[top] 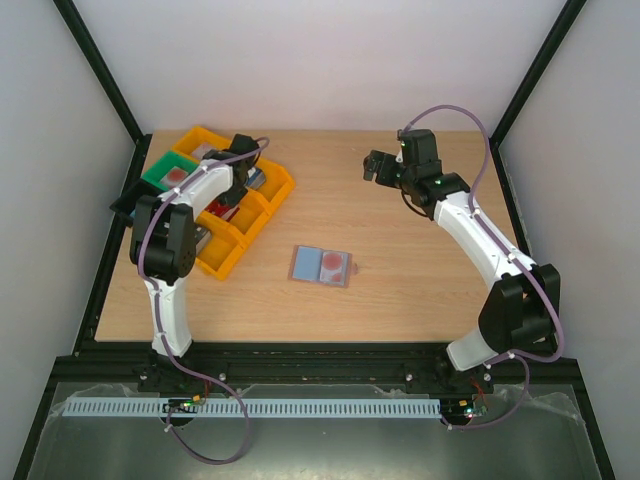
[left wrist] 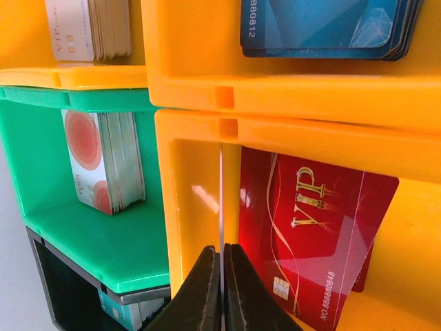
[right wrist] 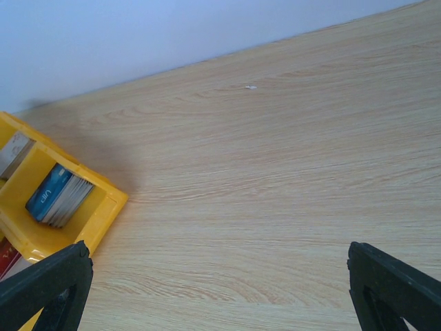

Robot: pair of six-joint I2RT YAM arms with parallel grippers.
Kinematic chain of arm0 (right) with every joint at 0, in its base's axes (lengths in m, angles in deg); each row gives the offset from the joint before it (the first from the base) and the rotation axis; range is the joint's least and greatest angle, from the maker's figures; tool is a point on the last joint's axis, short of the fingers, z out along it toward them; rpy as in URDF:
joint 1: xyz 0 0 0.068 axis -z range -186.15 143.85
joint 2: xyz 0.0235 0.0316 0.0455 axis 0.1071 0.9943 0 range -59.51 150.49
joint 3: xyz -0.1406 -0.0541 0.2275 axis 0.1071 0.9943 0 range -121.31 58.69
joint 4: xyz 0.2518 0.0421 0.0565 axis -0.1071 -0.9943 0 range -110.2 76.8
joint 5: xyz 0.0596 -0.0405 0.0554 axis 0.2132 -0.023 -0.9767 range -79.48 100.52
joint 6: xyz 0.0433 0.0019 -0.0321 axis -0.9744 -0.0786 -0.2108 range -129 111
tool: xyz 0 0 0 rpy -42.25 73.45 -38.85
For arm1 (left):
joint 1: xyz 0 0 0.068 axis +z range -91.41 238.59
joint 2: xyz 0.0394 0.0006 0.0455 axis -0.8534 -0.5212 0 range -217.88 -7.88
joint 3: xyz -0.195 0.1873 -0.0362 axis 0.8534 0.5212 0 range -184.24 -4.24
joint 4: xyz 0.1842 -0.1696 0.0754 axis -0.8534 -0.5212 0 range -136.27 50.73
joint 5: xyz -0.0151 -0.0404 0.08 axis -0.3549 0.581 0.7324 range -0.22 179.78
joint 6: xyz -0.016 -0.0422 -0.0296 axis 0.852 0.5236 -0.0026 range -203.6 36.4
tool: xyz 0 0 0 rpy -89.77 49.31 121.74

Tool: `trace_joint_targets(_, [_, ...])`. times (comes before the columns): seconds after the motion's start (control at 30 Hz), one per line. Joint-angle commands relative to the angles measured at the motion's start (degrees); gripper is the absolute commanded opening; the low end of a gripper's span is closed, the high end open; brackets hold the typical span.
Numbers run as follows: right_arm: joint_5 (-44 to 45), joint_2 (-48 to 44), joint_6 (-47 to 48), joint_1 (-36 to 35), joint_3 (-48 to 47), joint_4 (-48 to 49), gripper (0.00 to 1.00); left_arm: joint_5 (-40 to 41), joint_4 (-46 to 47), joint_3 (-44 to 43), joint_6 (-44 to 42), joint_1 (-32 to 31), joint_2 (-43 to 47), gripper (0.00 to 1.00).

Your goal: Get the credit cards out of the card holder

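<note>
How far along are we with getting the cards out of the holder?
Done: nothing confirmable; no tan holder shows clearly. In hand: the left gripper is shut on a thin card, seen edge-on, over the yellow tray compartment holding a red VIP card. Remaining: a flat blue-grey piece with a red circle lies mid-table, apart from both arms; card or holder, I cannot tell. The right gripper is open and empty.
</note>
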Motion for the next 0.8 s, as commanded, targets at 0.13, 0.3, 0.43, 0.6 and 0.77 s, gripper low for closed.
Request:
trace_joint_targets(0.13, [-1.5, -1.72, 0.51, 0.31, -0.56, 0.56, 0.99, 0.63, 3.58, 2.55, -0.93, 0.15, 0.84, 0.08])
trace_joint_targets(0.3, [-1.82, -1.82, 0.56, 0.31, -0.56, 0.65, 0.99, 0.15, 4.57, 3.87, -1.97, -0.08, 1.01, 0.17])
trace_joint_targets(0.43, [-2.97, -1.98, 0.86, 0.24, -0.39, 1.05, 0.99, 0.18, 4.28, 4.27, -2.5, -0.23, 1.15, 0.28])
trace_joint_targets(0.6, [-3.39, -1.92, 1.04, 0.27, -0.43, 1.35, 0.99, -3.08, 2.53, 2.59, -2.32, -0.39, 2.27, 0.38])
trace_joint_targets(0.77, [-4.14, -1.91, 1.22, 0.31, -0.21, 1.46, 0.99, -16.66, -1.36, -0.88, -1.61, -0.31, 3.89, 0.49])
